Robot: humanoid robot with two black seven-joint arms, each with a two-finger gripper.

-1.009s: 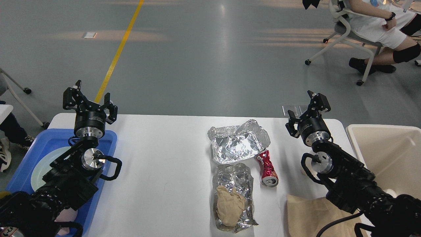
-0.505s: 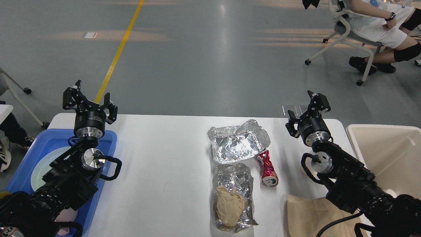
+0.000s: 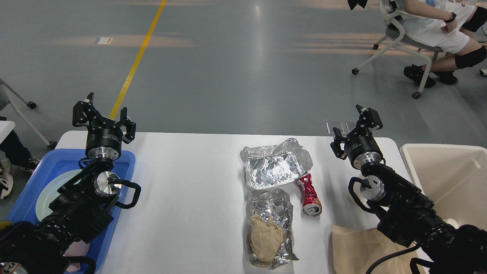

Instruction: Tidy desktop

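Almost nothing had changed vs. the two earlier pictures — both arms stood in the same pose and every item lay where it was, only the seated person at far right shifted a little. So the tidying had not really started yet, in my judgement.

The left gripper [image 3: 103,118] hovered over the far-left corner of the tabletop [image 3: 182,182], above the blue tray [image 3: 125,160], its fingers spread wide and holding nothing. The right gripper [image 3: 357,127] hovered near the far-right edge, fingers also apart and empty.

The rubbish lay right of centre: a crumpled foil tray [image 3: 276,163], just below it a flattened foil sheet [image 3: 272,207] with a brown paper wad [image 3: 265,238] on it, and a crushed red can [image 3: 310,194] just beside both foils. A brown paper bag [image 3: 357,247] lay at the near-right corner, partly under the right arm. The cream bin [image 3: 449,179] stood beside the tabletop's right end — probably the place for the rubbish. Nothing blocked the way to the can, but it lay touching the foil, so a grasp could disturb it.
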